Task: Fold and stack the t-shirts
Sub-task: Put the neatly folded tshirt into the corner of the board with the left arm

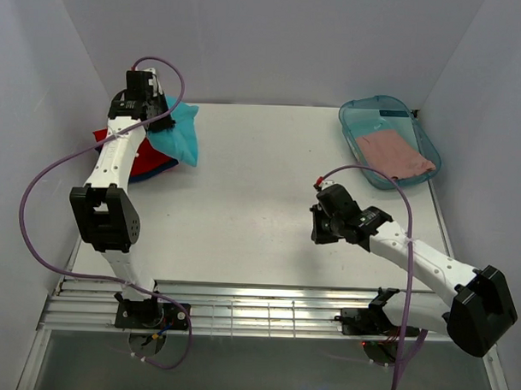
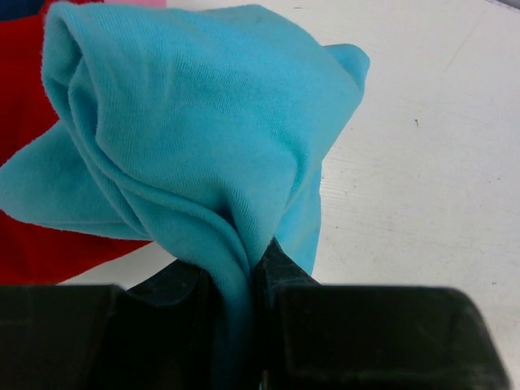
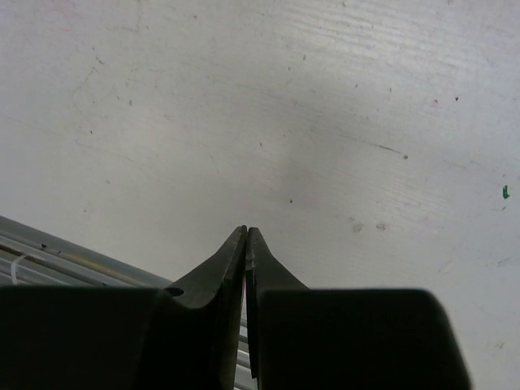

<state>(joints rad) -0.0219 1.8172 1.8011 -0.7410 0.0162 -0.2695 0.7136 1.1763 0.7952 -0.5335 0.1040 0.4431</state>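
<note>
My left gripper (image 1: 152,123) is at the far left of the table, shut on a bunched fold of the teal t-shirt (image 1: 179,134). In the left wrist view the teal t-shirt (image 2: 195,138) hangs crumpled from between the two black fingers (image 2: 292,276). Under and behind it lies a red t-shirt (image 1: 142,161), with a dark blue edge showing below it. The red t-shirt (image 2: 24,236) also fills the left of the wrist view. A dusty-pink t-shirt (image 1: 395,154) lies folded in the tub. My right gripper (image 1: 314,231) hovers over bare table at centre right, shut and empty (image 3: 246,231).
A translucent teal plastic tub (image 1: 366,113) sits at the back right corner. White walls close in the table on three sides. A slotted metal rail (image 1: 265,311) runs along the near edge, between the arm bases.
</note>
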